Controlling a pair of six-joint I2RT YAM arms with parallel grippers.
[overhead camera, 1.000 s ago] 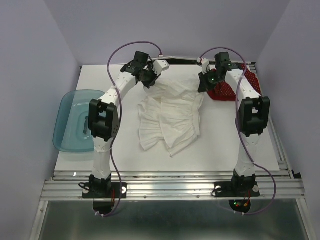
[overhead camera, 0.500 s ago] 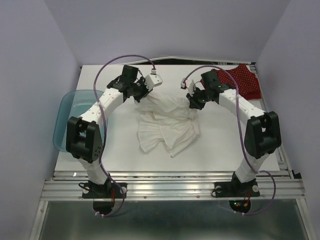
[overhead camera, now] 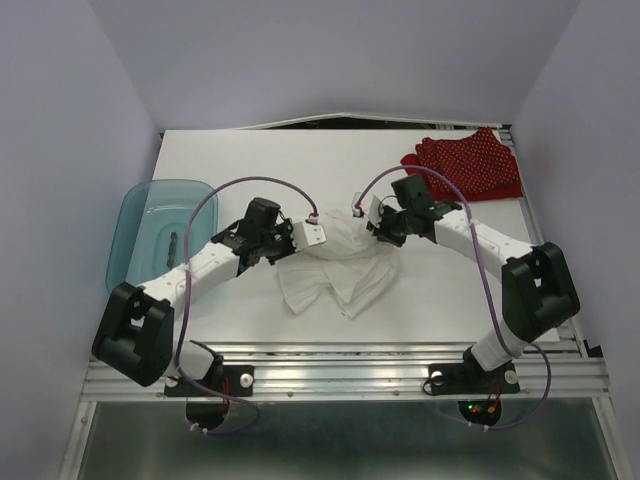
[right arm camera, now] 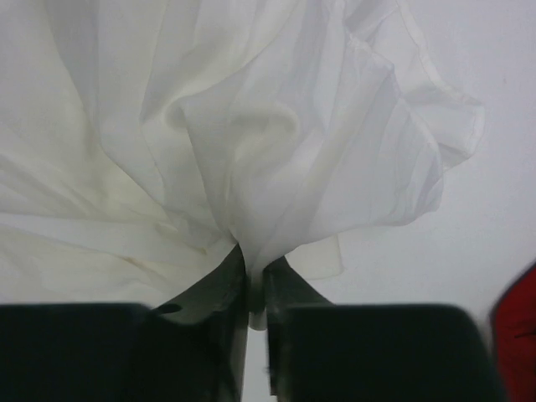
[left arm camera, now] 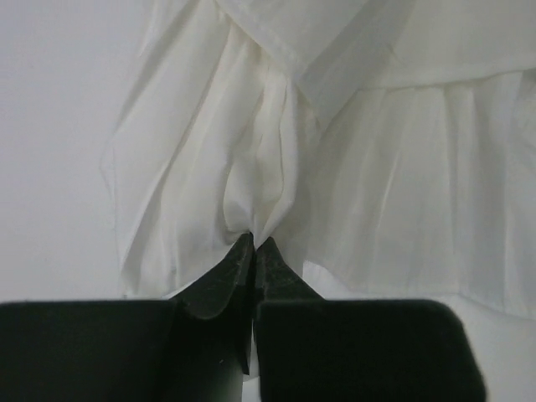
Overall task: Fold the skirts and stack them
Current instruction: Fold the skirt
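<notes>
The white skirt (overhead camera: 338, 268) lies crumpled mid-table, its far edge drawn over its near part. My left gripper (overhead camera: 298, 248) is at its left side, and the left wrist view shows that gripper (left arm camera: 254, 240) shut on a gathered pinch of the white skirt (left arm camera: 251, 151). My right gripper (overhead camera: 378, 232) is at the cloth's right side. In the right wrist view it (right arm camera: 256, 255) is shut on a bunched fold of the white skirt (right arm camera: 243, 126). The red polka-dot skirt (overhead camera: 470, 165) lies flat at the far right corner, apart from both grippers; a sliver of it (right arm camera: 523, 327) shows at the right edge.
A translucent teal tub (overhead camera: 150, 235) sits at the table's left edge, close to my left arm. Purple cables loop above both wrists. The metal rail with the arm bases runs along the near edge (overhead camera: 340, 375).
Both grippers have travelled from the far side of the table toward the near side, dragging the white skirt's far edge over its near part. The red skirt now lies uncovered.
</notes>
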